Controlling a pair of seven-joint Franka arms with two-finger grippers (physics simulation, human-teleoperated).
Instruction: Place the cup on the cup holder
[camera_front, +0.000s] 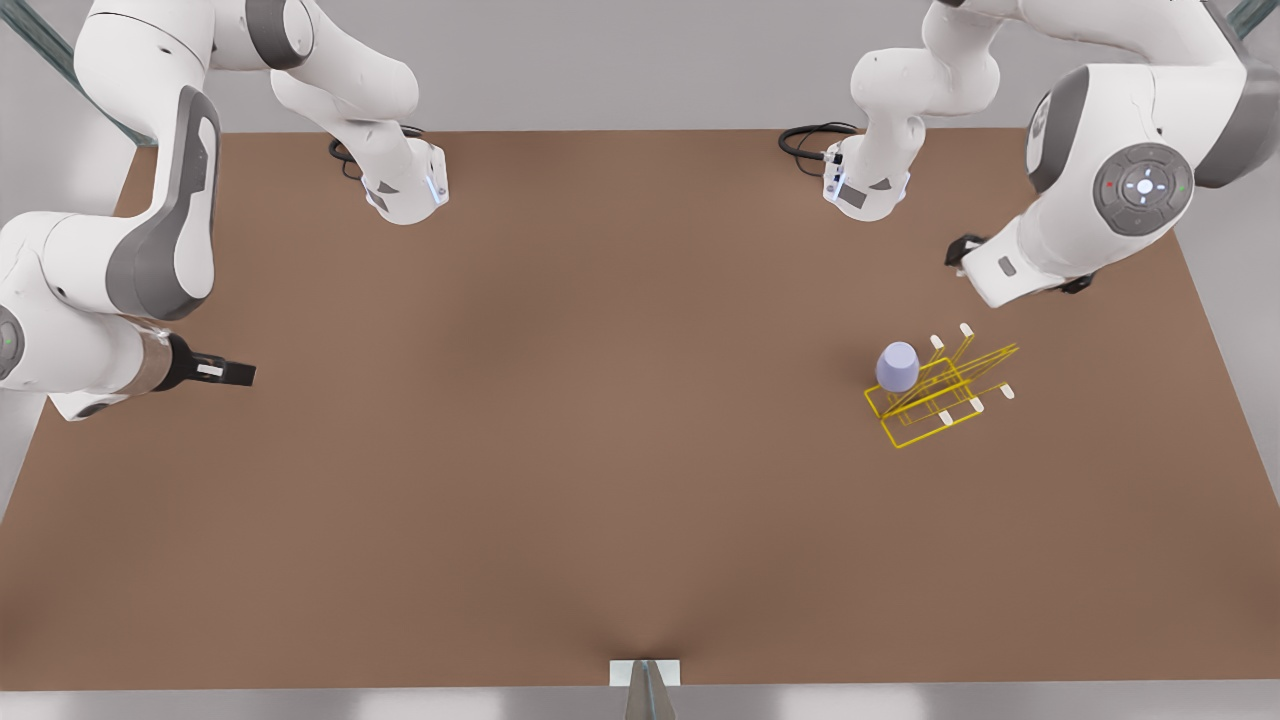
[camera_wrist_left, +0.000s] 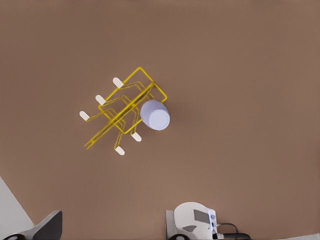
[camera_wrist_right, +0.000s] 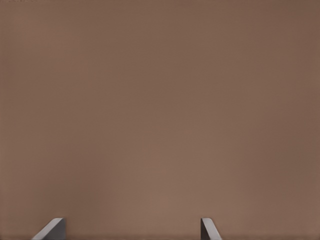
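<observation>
The lavender-blue cup (camera_front: 897, 366) (camera_wrist_left: 154, 114) sits on the yellow wire cup holder (camera_front: 940, 395) (camera_wrist_left: 122, 107), at the holder's end toward the front view's left. No gripper touches it. My left gripper (camera_front: 1018, 268) hovers well above and just behind the holder, looking down on it; its fingertips (camera_wrist_left: 50, 225) are spread and hold nothing. My right gripper (camera_front: 235, 373) waits far off at the front view's left edge, low over bare table, with its fingers (camera_wrist_right: 52, 227) wide apart and nothing between them.
Both arm bases (camera_front: 405, 190) (camera_front: 865, 190) stand at the back of the brown table (camera_front: 600, 450). One base (camera_wrist_left: 195, 222) also appears in the left wrist view. A small grey-and-white fixture (camera_front: 645, 685) sits at the table's front edge.
</observation>
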